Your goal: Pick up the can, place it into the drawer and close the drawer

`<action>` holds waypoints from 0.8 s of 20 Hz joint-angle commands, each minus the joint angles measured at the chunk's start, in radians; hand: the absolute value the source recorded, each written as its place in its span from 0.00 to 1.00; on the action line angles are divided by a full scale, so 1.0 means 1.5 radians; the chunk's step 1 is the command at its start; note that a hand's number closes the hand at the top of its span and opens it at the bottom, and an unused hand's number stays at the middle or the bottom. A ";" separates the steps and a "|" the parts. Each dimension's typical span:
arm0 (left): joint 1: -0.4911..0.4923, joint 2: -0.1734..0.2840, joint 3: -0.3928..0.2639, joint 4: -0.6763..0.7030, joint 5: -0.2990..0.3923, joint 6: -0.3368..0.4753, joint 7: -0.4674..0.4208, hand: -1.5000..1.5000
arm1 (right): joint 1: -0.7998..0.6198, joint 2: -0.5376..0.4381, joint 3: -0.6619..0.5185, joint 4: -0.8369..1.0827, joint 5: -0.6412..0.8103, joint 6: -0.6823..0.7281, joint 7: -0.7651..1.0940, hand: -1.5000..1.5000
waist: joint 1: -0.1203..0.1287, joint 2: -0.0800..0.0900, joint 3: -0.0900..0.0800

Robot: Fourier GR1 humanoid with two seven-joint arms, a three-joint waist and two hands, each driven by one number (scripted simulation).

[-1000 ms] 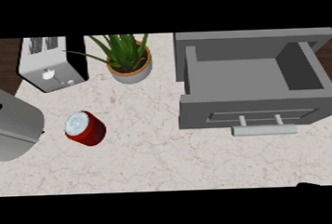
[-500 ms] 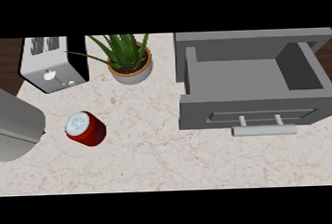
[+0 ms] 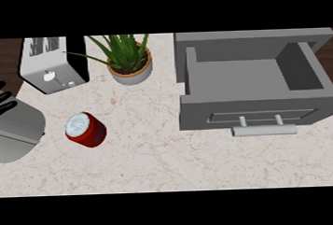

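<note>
A red can (image 3: 86,130) with a silver top stands slightly tilted on the marble counter (image 3: 150,161), left of centre. The grey drawer (image 3: 249,112) at the right is pulled open, its inside bare, with a bar handle (image 3: 264,129) on its front. My left hand (image 3: 0,94) rests at the left edge, fingers straight and pointing up. It is apart from the can, which lies a short way to its right. My right hand shows nowhere in the head view.
A silver toaster (image 3: 52,62) stands at the back left. A potted green plant (image 3: 128,59) sits between the toaster and the drawer. Dark wood shows past the counter's far left edge.
The left hand's fingers show a little further in at the left edge. The can and the drawer have not moved.
</note>
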 commanded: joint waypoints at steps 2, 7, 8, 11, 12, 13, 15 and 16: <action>-0.067 -0.045 -0.023 0.059 -0.040 0.017 0.022 0.00 | 0.000 0.009 -0.028 0.028 -0.006 0.029 -0.024 0.00 | -0.003 0.006 -0.003; -0.047 -0.098 -0.042 0.004 -0.088 0.068 0.027 0.00 | 0.033 -0.023 -0.085 -0.054 -0.078 0.049 0.053 0.00 | -0.001 0.005 -0.004; -0.078 -0.133 -0.060 0.018 -0.149 0.089 0.011 0.00 | -0.004 0.001 -0.053 -0.015 -0.027 0.032 0.028 0.00 | -0.001 0.006 -0.004; -0.080 -0.177 -0.058 0.040 -0.223 0.077 -0.029 0.00 | -0.003 0.006 -0.064 -0.024 -0.046 0.045 0.043 0.00 | 0.000 0.006 -0.004; -0.078 -0.168 -0.049 0.055 -0.220 0.050 -0.032 0.00 | 0.030 -0.019 -0.122 -0.016 -0.091 0.083 0.037 0.00 | -0.002 0.005 -0.004; -0.062 -0.164 -0.049 0.030 -0.203 0.052 -0.011 0.00 | 0.051 0.048 -0.080 -0.015 -0.034 0.100 -0.014 0.00 | 0.000 0.005 -0.003; -0.086 -0.174 -0.034 0.104 -0.260 0.020 -0.055 0.00 | 0.041 -0.002 -0.140 -0.010 -0.098 0.111 0.015 0.00 | -0.002 0.005 -0.004; -0.074 -0.233 -0.057 0.116 -0.365 0.030 -0.122 0.00 | 0.015 0.033 -0.079 0.016 -0.020 0.090 -0.009 0.00 | -0.001 0.007 -0.004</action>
